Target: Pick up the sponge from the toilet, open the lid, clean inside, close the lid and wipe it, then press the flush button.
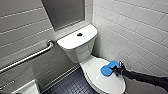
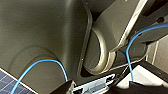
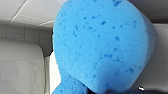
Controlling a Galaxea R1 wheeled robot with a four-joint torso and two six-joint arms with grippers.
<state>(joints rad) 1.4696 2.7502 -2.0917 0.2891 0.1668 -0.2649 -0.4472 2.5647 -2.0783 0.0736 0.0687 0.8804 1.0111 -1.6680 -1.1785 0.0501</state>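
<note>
the lid (image 1: 100,75) lies shut over the toilet (image 1: 78,48) bowl. the right gripper (image 1: 117,70) is clamped on the sponge (image 1: 109,68) at the lid's wall side. up close the right wrist view shows its pores; the head view shows the flush button (image 1: 79,34) on the tank.

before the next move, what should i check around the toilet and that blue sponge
1. The lid is down over the bowl: ok.
2. The sponge is at the lid, on the side by the wall: ok.
3. The right end effector is at the sponge's middle: ok.
4. Firm grip on the sponge: ok.
5. The sponge is lifted off the lid: cannot tell.
6. The flush button is uncovered on the tank: ok.
</note>
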